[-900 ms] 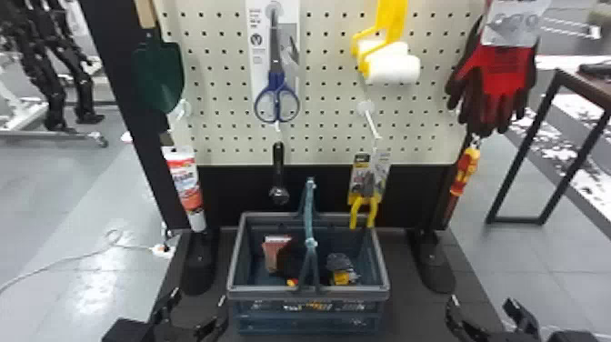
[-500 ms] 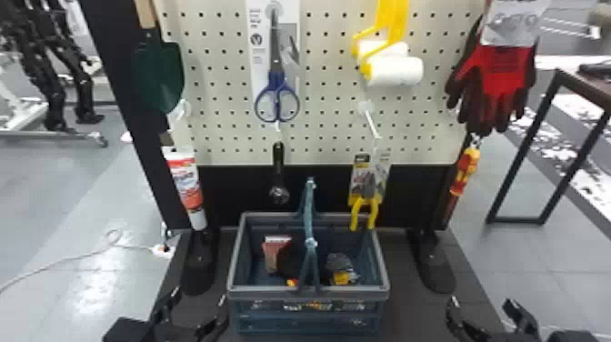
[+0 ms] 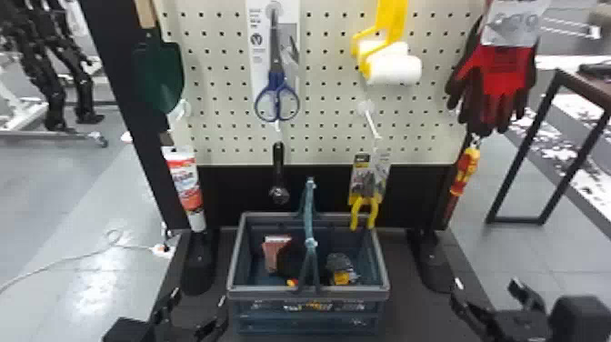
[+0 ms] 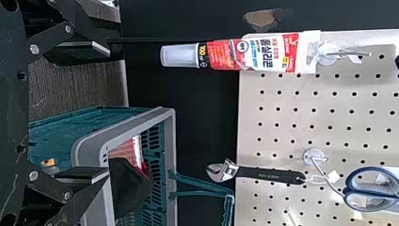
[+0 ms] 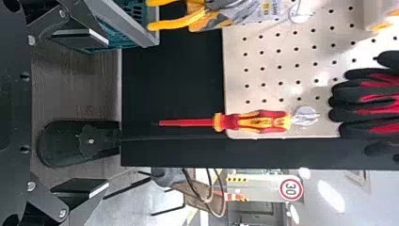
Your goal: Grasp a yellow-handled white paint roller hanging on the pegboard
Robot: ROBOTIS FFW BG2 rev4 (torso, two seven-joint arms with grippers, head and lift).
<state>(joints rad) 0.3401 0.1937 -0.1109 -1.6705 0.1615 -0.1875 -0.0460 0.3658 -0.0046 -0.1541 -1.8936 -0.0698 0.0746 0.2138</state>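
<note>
Paint roller (image 3: 386, 63) hangs up high on the pegboard (image 3: 327, 132), between the blue scissors (image 3: 276, 98) and the red gloves (image 3: 495, 86), yellow handle on top. My left end effector (image 3: 193, 314) and right end effector (image 3: 493, 302) sit low on either side of the basket (image 3: 345, 291), both spread wide, gripping nothing.

- The paint roller (image 3: 386, 59) hung high on the pegboard (image 3: 327, 127), with scissors (image 3: 276, 86) to its left and gloves (image 3: 493, 86) to its right.
- A wrench (image 3: 278, 175) and pliers (image 3: 363, 200) hung lower, just behind the basket (image 3: 359, 291).
- The left gripper (image 3: 195, 311) and right gripper (image 3: 486, 295) sat low, one on either side of the basket.
</note>
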